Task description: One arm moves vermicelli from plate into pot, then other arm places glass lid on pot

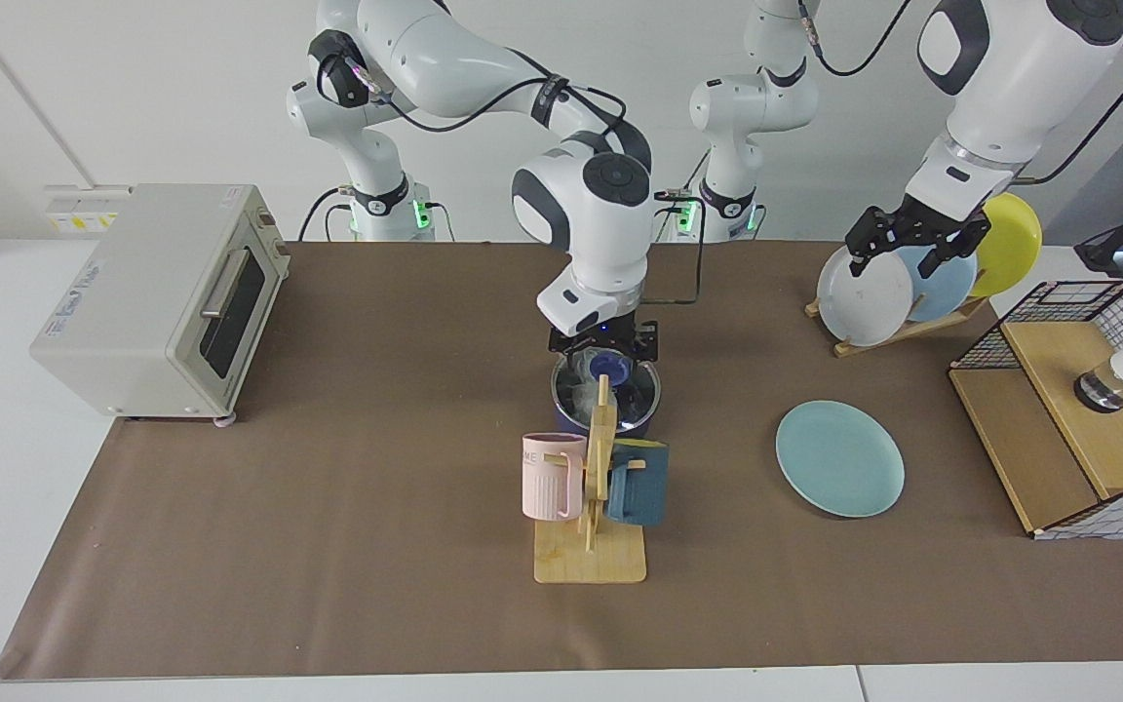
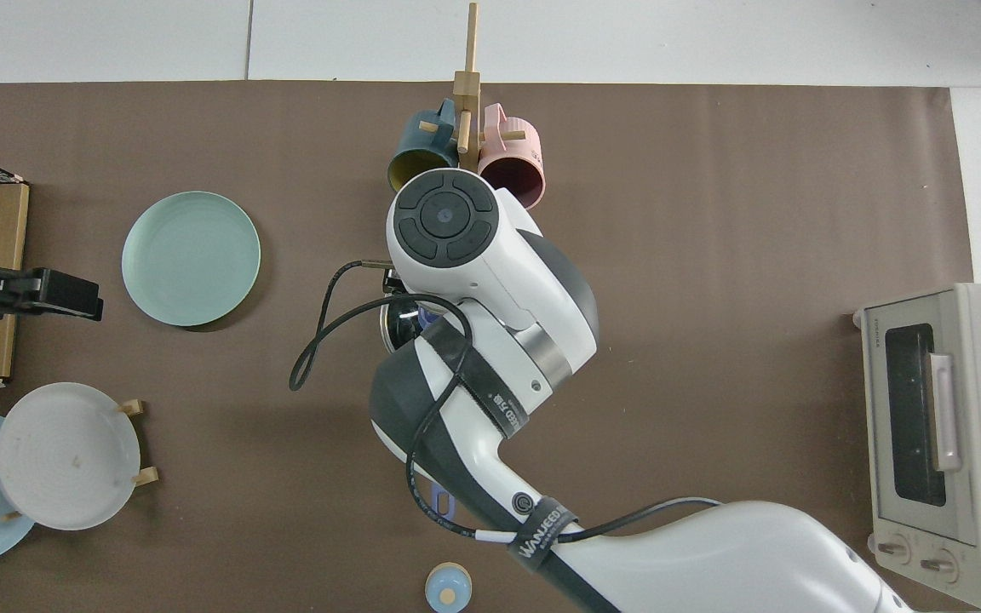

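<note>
Above the lidded pot [image 1: 606, 402], the right gripper [image 1: 604, 343] points straight down, jaws apart, holding nothing

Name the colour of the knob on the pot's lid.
Blue; the knob shows best in the facing view.

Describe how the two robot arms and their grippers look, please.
Both arms have glossy white shells with dark grey joint covers. The right arm carries a black cable strapped on with black bands printed in white. A black cable hangs by the left arm. The right gripper and left gripper are black with two fingers each.
</note>
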Available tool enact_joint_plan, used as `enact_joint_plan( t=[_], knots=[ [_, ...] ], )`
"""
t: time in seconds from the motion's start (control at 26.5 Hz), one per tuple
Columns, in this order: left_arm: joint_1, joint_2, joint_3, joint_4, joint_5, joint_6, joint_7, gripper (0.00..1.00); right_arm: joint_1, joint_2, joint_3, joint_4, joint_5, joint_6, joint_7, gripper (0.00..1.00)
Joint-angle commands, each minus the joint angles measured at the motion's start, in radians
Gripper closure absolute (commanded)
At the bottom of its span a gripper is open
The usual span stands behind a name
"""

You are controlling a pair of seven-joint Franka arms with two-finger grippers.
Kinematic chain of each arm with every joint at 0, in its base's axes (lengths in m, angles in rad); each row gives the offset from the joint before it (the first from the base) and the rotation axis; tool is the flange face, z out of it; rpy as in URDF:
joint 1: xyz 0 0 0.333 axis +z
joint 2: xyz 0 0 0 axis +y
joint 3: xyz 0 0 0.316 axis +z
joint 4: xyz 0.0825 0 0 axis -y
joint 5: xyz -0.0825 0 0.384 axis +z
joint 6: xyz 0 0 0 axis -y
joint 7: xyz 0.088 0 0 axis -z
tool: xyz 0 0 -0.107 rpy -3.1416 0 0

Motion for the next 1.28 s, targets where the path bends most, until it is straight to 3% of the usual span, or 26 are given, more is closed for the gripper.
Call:
enact_joint_plan(
  t=[0.0,0.11,0.23,0.34,0.72,1.25],
  knots=[
    [-0.011,-0.021,0.009,-0.017,0.0,0.008,0.006,0.0,-0.043,-0.101,0.015,-0.025,0.053,-0.034,-0.049,0.0],
    [-0.011,-0.021,0.009,-0.017,0.0,0.011,0.007,0.0,-0.077,-0.162,0.014,-0.074,0.099,-0.034,-0.098,0.0],
    [-0.006,-0.016,0.012,-0.008,0.002,0.039,0.006,0.0,-0.127,-0.265,0.006,-0.204,0.167,-0.015,-0.155,0.0],
    [0.002,-0.018,0.012,-0.013,0.0,0.062,0.003,0.0,-0.146,-0.349,-0.016,-0.304,0.182,-0.01,-0.212,0.0],
    [-0.004,0.001,0.011,-0.046,-0.001,0.174,0.004,0.0,-0.143,-0.549,-0.23,-0.536,0.211,-0.027,-0.5,0.0],
    [-0.004,-0.016,0.009,-0.032,-0.001,0.082,0.004,0.0,-0.129,-0.612,-0.572,-0.529,0.21,-0.114,-0.939,0.0]
  ],
)
